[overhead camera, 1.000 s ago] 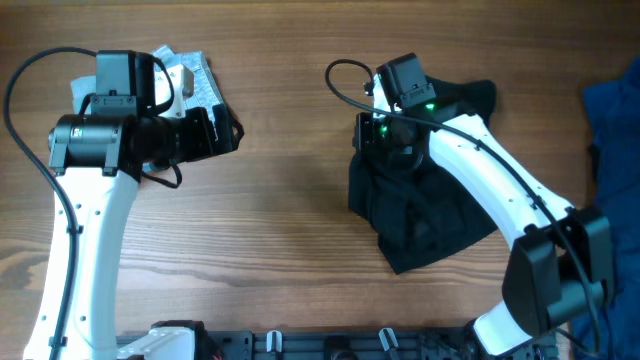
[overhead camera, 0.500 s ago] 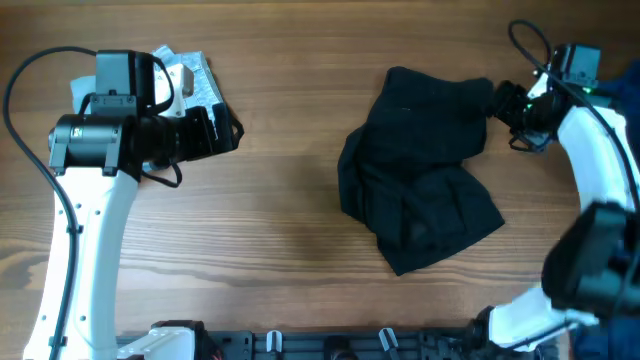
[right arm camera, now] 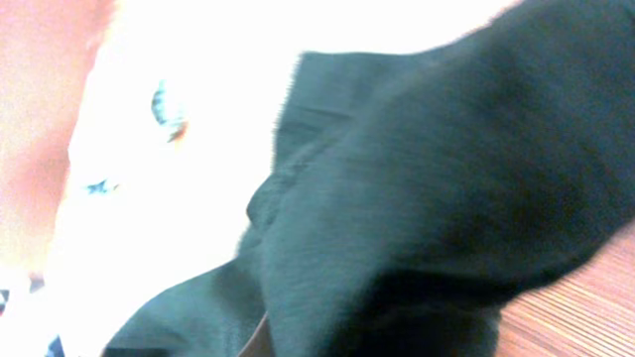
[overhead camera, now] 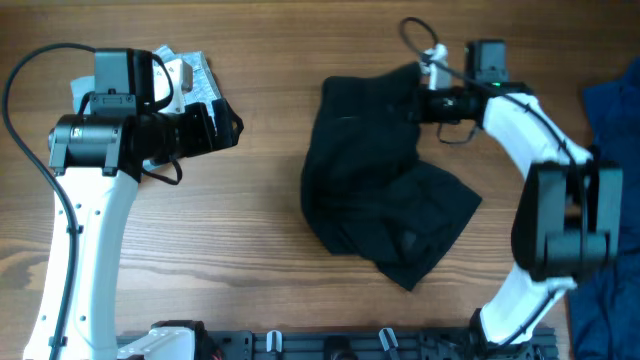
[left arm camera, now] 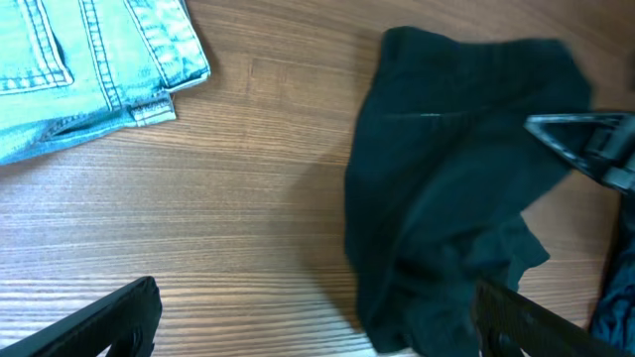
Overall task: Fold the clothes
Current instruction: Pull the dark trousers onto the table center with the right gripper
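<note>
Toward the near edge of the desk (overhead camera: 270, 240), the black shorts (overhead camera: 370, 190) end in a crumpled, doubled-over heap, one corner pointing at the front rail. From there the shorts spread back across the wood as a wide, loosely rumpled sheet lying right of the desk's middle. Well to the left of the shorts, the left claw (overhead camera: 232, 130) hovers over bare wood with its fingers spread wide and nothing between them. At the far right corner of the shorts, the right claw (overhead camera: 418, 103) is clenched on the fabric; its own camera is filled with blurred black cloth. Well to the right of the shorts lies a royal-blue cloth (overhead camera: 612, 110). Far left of the shorts, behind the left claw, lies a light-blue denim garment (left arm camera: 79, 69).
</note>
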Robot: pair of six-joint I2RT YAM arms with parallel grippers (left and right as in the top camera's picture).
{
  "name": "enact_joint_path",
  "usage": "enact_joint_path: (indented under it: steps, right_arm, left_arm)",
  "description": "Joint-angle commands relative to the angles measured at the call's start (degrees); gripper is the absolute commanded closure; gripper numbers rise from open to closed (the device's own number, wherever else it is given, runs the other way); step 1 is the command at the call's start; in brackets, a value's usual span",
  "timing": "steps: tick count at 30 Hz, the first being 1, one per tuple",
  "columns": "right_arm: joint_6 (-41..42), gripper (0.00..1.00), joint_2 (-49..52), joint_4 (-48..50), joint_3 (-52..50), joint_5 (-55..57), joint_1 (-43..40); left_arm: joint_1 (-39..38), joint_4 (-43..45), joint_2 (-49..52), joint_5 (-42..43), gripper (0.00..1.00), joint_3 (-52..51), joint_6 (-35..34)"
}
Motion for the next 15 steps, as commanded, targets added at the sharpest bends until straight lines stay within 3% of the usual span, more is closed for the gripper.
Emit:
enact_joint_path:
  steps: [1, 5, 6, 8, 10, 12, 15]
  right_arm:
    - [-4.33, 0.95, -12.04, -0.76, 1.38, 0.94, 6.51]
    - [-10.29, 0.93, -16.98, -7.1, 1.38, 2.34, 13.73]
    - [-12.13, 0.87, -17.31, -8.87, 1.38, 2.1, 15.15]
    - [-18.71, 0.55, -17.35, -14.51, 1.38, 1.01, 18.6]
    - [-22.8, 0.46, -17.35, -18.69, 1.38, 2.75, 21.18]
    - [-20.94, 0.51, -17.4, -20.46, 1.38, 8.74, 22.25]
    - [-9.84, 0.68, -17.64, -20.11, 1.38, 23.26, 19.78]
  left_arm:
    - [-0.15, 1.27, -0.85, -0.37, 0.0, 1.18, 0.66]
    - [-0.15, 4.26, -0.83, -0.35, 0.0, 1.18, 0.74]
    - [-0.15, 4.85, -0.83, -0.35, 0.0, 1.18, 0.74]
    - [-0.15, 5.64, -0.83, -0.37, 0.0, 1.18, 0.74]
    - [-0.15, 6.34, -0.83, -0.35, 0.0, 1.18, 0.72]
    - [-0.15, 6.88, -0.83, -0.35, 0.0, 1.18, 0.72]
    - [-0.17, 6.88, -0.83, -0.33, 0.0, 1.18, 0.72]
